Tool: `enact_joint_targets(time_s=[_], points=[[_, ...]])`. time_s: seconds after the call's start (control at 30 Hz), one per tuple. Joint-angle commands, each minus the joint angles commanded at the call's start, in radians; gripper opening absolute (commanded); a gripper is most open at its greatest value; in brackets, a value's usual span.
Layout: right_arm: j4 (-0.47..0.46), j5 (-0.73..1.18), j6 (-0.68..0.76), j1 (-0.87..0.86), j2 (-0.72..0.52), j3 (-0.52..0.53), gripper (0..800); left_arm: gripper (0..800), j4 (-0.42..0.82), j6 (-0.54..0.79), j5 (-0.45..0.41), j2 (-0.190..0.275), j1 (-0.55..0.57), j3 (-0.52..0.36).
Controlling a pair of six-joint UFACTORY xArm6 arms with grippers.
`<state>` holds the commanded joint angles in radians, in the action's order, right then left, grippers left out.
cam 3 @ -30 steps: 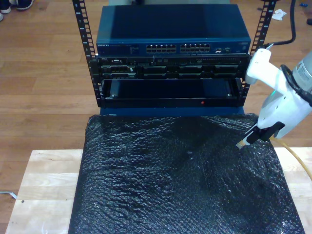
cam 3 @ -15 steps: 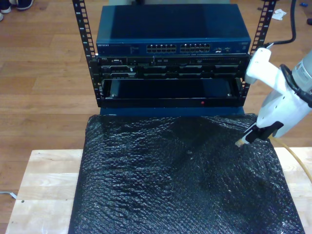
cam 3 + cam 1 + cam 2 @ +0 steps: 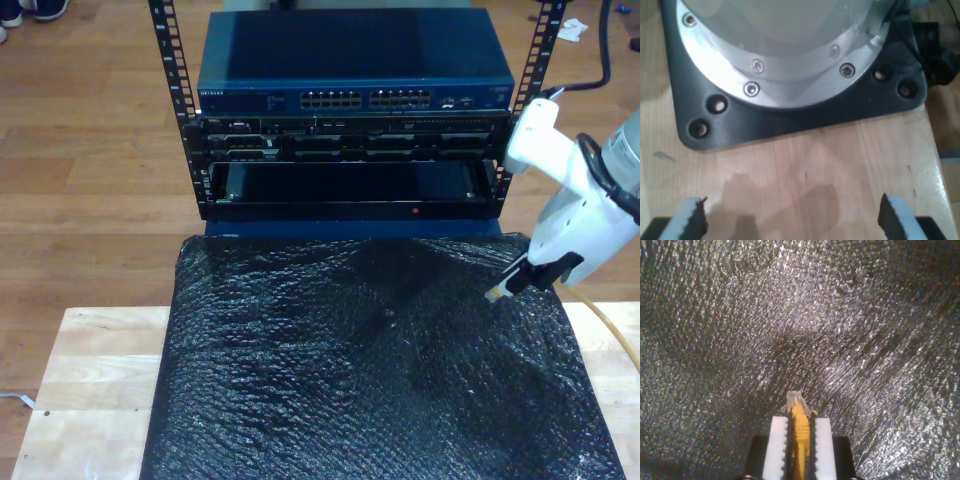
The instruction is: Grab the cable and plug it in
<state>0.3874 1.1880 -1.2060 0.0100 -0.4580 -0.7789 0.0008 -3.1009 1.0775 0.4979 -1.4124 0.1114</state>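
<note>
My second gripper (image 3: 800, 427) is shut on the yellow cable (image 3: 800, 440), whose clear plug (image 3: 795, 399) pokes out past the white pads (image 3: 777, 445). In the exterior view that gripper (image 3: 505, 285) hangs at the exterior view's right, well above the black bubble-wrap mat (image 3: 370, 370), with the plug (image 3: 492, 296) at its tip and the cable (image 3: 612, 325) trailing behind it. The blue network switch (image 3: 355, 98) with its row of ports (image 3: 365, 99) sits in the rack beyond the mat. My first gripper (image 3: 792, 220) is open over bare wood, near an arm's black base plate (image 3: 790, 120).
A black rack frame (image 3: 180, 110) holds the switch and darker units (image 3: 350, 140) below it. The mat covers most of a light wooden table (image 3: 90, 390). Wooden floor surrounds the rack. A black hose (image 3: 603, 45) hangs at the exterior view's upper right.
My second gripper with the cable has barely shifted; nothing else has visibly moved.
</note>
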Motion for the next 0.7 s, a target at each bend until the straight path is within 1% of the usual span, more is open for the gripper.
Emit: enact_joint_targets(time_s=[0.23,0.37,0.47,0.6,0.7], points=[[-0.028,-0.13,-0.005,0.011,-0.021,0.014,0,800,0.0,0.0,0.0,0.0,0.0,0.0],[-0.091,-0.265,-0.026,0.011,-0.017,0.074,0,800,0.0,0.0,0.0,0.0,0.0,0.0],[-0.106,-0.393,-0.049,0.012,-0.014,0.097,0,800,0.0,0.0,0.0,0.0,0.0,0.0],[-0.118,-0.563,-0.098,0.012,0.006,0.086,0,800,0.0,0.0,0.0,0.0,0.0,0.0],[-0.129,-0.646,-0.118,0.012,0.025,0.06,0,800,0.0,0.0,0.0,0.0,0.0,0.0]])
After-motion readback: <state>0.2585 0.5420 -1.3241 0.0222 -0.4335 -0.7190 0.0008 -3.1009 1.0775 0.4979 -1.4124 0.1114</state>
